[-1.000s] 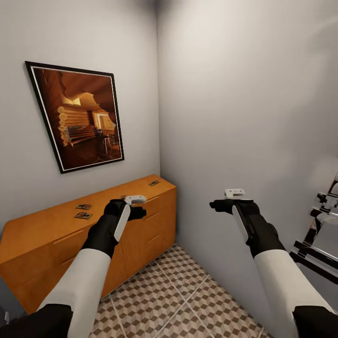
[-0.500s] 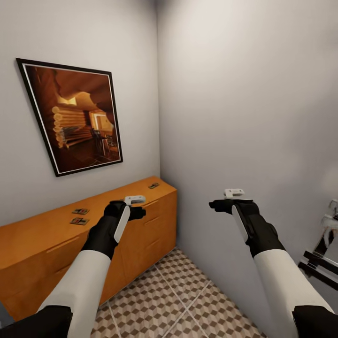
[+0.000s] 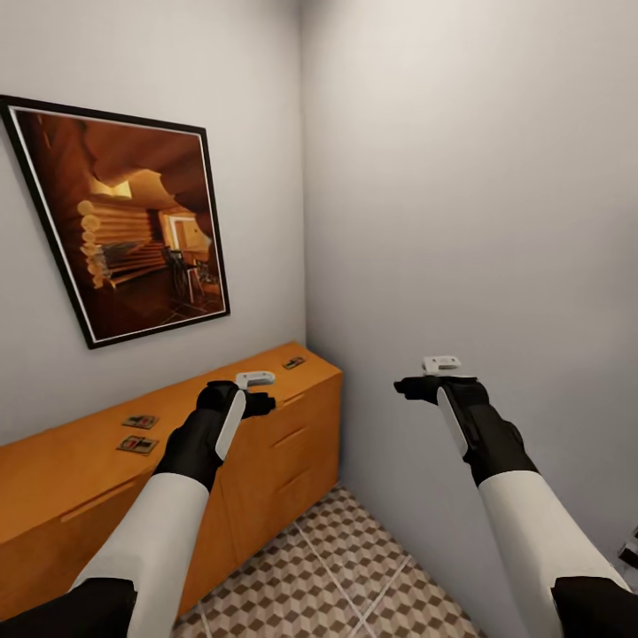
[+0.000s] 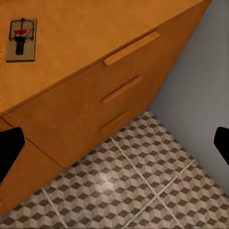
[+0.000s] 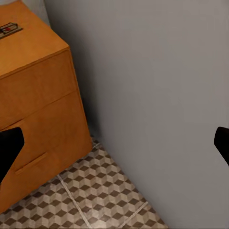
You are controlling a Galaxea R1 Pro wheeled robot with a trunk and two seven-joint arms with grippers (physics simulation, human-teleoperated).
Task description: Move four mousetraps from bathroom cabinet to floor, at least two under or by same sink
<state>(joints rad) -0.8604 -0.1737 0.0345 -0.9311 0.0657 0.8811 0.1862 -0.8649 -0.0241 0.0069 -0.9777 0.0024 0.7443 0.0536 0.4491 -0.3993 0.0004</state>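
My left gripper (image 3: pixel 257 392) hangs in the air above the front edge of the cabinet (image 3: pixel 266 443), jaws spread wide with nothing between them; in the left wrist view only the two dark fingertips (image 4: pixel 9 148) show at the frame edges, well apart, touching nothing. My right gripper (image 3: pixel 425 379) is the same: wide open, empty, held up near the grey side wall (image 3: pixel 470 221).

I count three mousetraps on the cabinet's flat top in the head view: two lying near each other, one (image 3: pixel 141 421) and another (image 3: pixel 137 444) just beside it, and a third (image 3: pixel 294 362) well apart at the far end near the corner. A fourth I cannot make out. The left wrist view shows one trap (image 4: pixel 21 39) close up, flat on the wood, red mark visible.

The cabinet has three drawer handles (image 4: pixel 121 89) stacked on its front. Patterned floor tiles (image 3: pixel 337 567) lie below. One framed picture (image 3: pixel 124 217) hangs on the wall above the cabinet.
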